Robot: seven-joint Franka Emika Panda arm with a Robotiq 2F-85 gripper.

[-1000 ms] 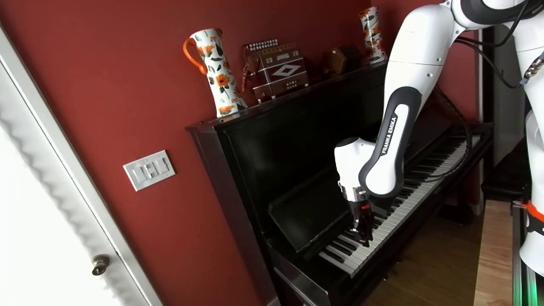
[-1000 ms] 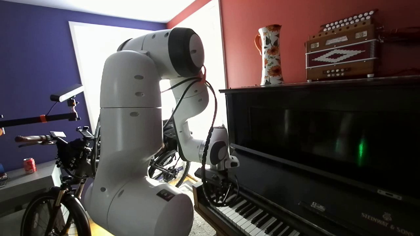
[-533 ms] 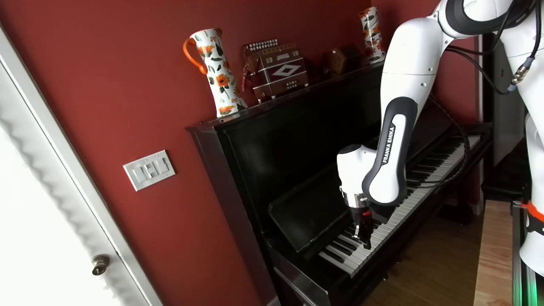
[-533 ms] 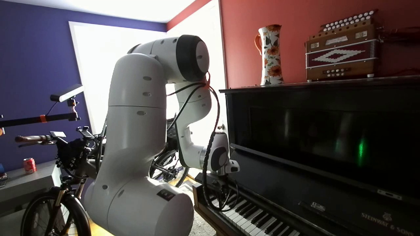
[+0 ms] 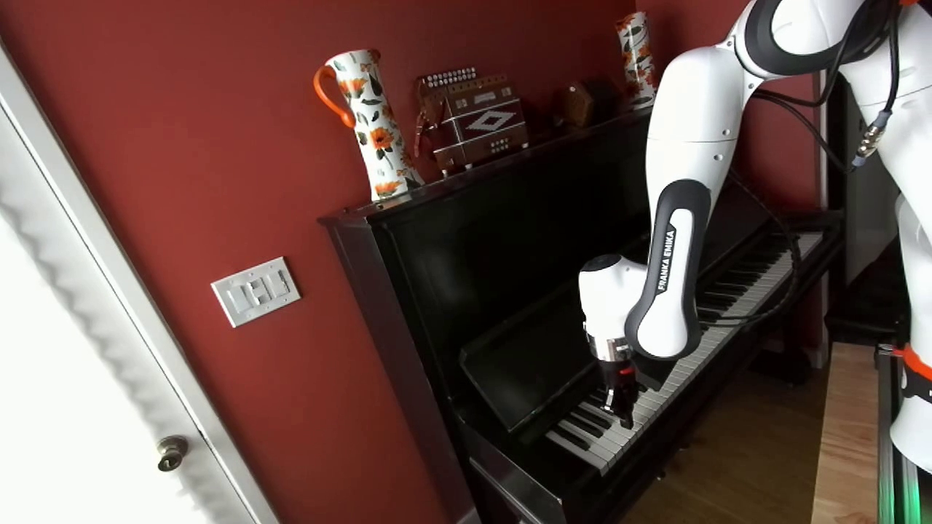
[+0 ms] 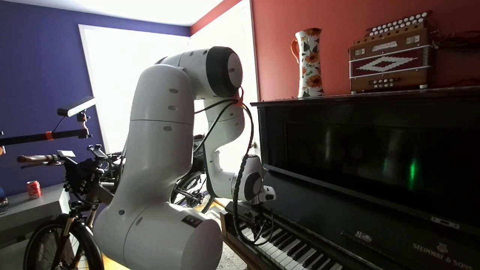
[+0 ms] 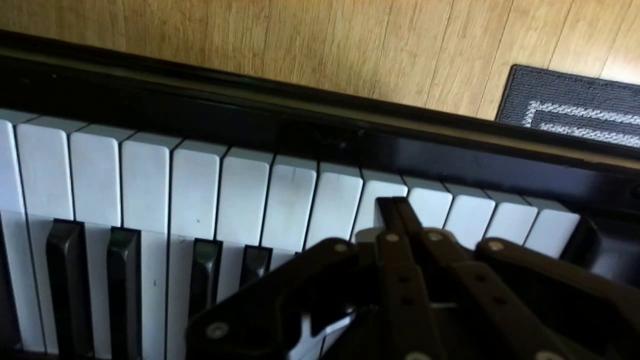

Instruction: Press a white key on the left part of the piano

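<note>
Clearly, the piano (image 5: 480,255) stands along a red wall (image 5: 240,145), a glossy black upright whose keyboard (image 5: 705,348) runs away from the white door (image 5: 80,407) in an exterior view. Above the end nearest that door hangs the pincer (image 5: 627,423), pointing down from the white robot arm (image 5: 673,255). In the wrist view it is clenched, the two fingers (image 7: 410,220) side by side and meeting at their tips, which overlap one white key (image 7: 367,202), fifth from the end block (image 7: 586,242); whether they touch it or sit just above it, I cannot tell. Beyond the front edge of the piano in that view lie a plank floor (image 7: 300,45) and the corner of a grey patterned mat (image 7: 565,95). On top of the piano, in both exterior views, a flowered pitcher (image 5: 375,127) with an orange handle stands near one end, beside a brown accordion (image 5: 480,120) with rows of round buttons; in an exterior view a flowered vase (image 5: 637,62) and a small brown object (image 5: 580,104), too dark to make out, stand farther along. A switch plate (image 5: 255,291) is set in the wall near the door. A black cable (image 6: 236,202) hangs from the arm and loops near the keyboard, and in an exterior view a bicycle (image 6: 98,193) stands next to a desk (image 6: 48,198) carrying a red can (image 6: 33,189).
</note>
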